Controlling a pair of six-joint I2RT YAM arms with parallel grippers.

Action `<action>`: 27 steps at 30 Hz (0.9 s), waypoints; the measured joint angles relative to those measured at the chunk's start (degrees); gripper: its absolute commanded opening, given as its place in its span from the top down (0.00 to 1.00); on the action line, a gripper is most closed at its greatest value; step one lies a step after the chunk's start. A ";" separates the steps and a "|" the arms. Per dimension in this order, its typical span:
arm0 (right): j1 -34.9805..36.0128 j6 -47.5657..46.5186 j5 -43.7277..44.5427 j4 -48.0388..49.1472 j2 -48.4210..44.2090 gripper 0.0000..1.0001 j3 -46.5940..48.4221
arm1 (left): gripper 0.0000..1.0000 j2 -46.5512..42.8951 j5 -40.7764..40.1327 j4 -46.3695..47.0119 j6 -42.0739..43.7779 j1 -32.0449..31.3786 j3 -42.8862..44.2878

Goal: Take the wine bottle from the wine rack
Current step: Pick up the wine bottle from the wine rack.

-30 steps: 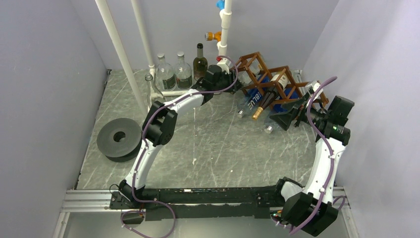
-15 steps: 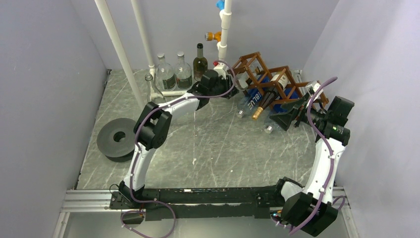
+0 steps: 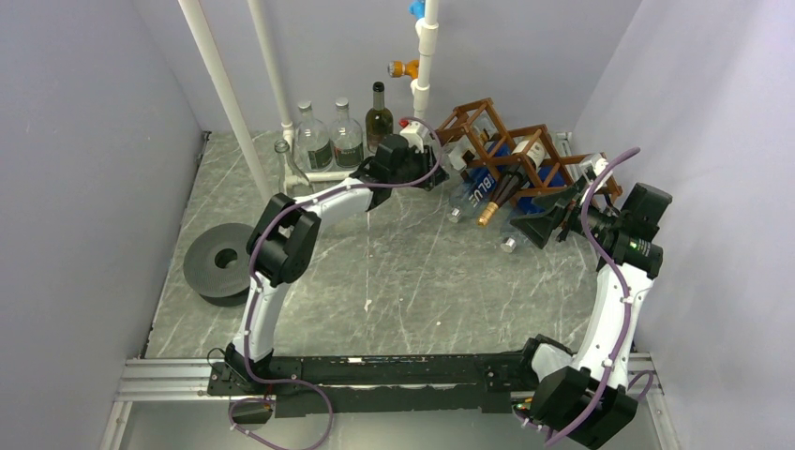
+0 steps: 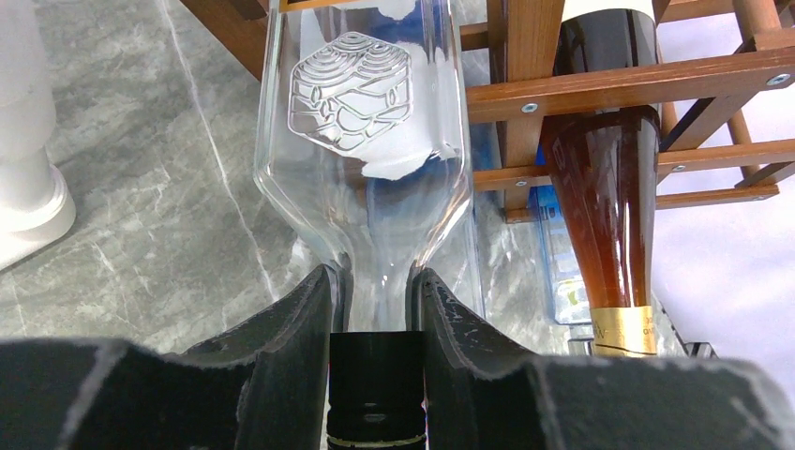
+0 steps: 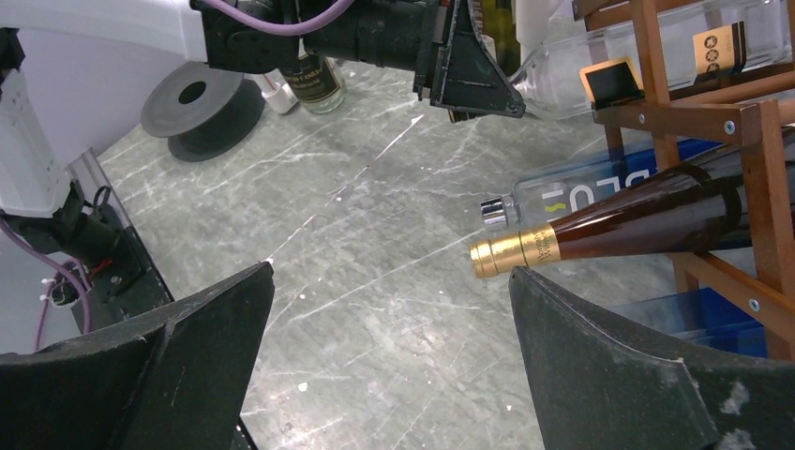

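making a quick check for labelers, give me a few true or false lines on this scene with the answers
1. The left gripper is shut on the neck of the clear bottle. True.
2. The right gripper grips the brown bottle. False: its jaws stand wide open and hold nothing, and the brown bottle lies in the rack.
3. The clear bottle lies flat on the table, away from the rack. False: its body sits in a rack cell, with only the neck end sticking out.
4. A black spool lies on the left side of the table. True.
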 measured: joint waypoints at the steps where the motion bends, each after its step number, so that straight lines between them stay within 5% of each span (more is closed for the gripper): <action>1: -0.04 0.00 -0.02 0.09 -0.02 0.00 -0.02 | 0.72 0.00 0.17 0.00 -0.28 0.09 0.00; 12: -0.15 0.00 -0.15 0.22 -0.02 0.00 -0.20 | 0.59 0.04 2.40 -1.07 -2.49 0.83 0.48; 27: -0.26 0.00 -0.15 0.24 -0.02 0.00 -0.22 | 0.58 2.36 4.28 -6.38 -3.63 1.16 6.03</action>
